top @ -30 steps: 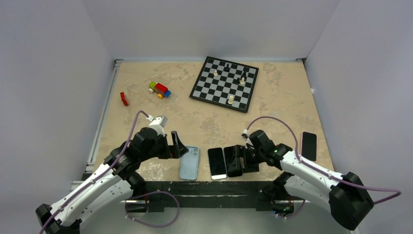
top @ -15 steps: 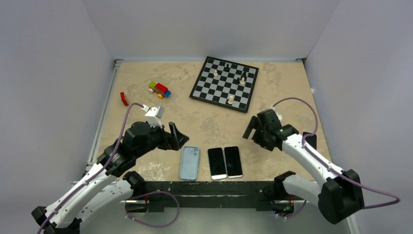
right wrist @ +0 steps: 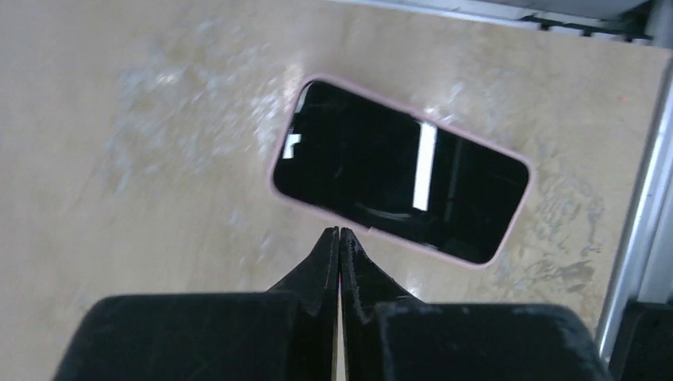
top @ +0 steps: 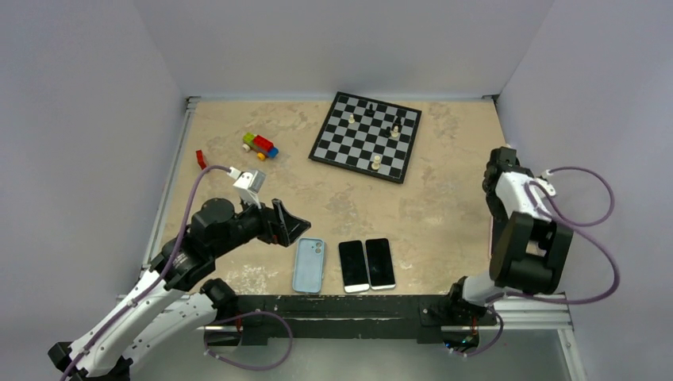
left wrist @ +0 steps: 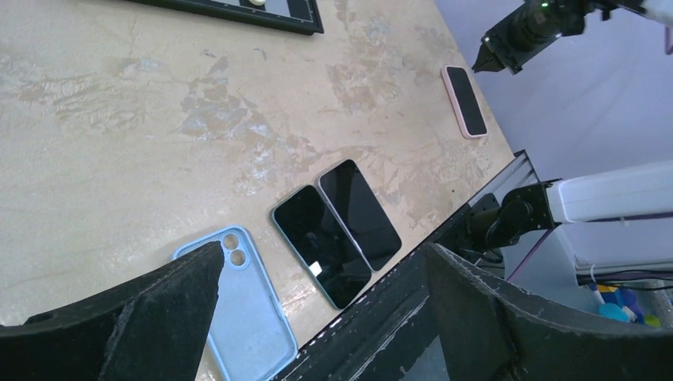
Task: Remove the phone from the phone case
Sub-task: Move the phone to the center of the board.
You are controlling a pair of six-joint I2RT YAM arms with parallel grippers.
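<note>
Pink rubber rims the case (right wrist: 279, 168) that holds the phone (right wrist: 401, 171), which lies flat and screen up near the right edge of the table (top: 444, 198), towards its near half; the dark glass reflects a bright bar of light. The phone sits fully inside the case. The right gripper (right wrist: 339, 234) is clenched on nothing, its two black fingers pressed together into a single point. In the right wrist view that point aims at the middle of one long side of the case. The left wrist view shows it raised above the table, apart from the phone. Along the near edge, around its middle, two bare phones (top: 366, 264) lie side by side, touching, screens up. Just beside them on the left lies a blue case (top: 309, 265), empty, its back with the camera holes facing down. The left gripper (top: 292, 221) hangs over the table just left of the blue case's far end, its jaws spread wide and holding nothing. A chessboard (top: 365, 136) carrying a few pieces rests towards the far edge, right of its middle. A small toy car (top: 260, 145) built of coloured bricks stands left of the board, and a lone red brick (top: 201, 159) lies near the left edge.
</note>
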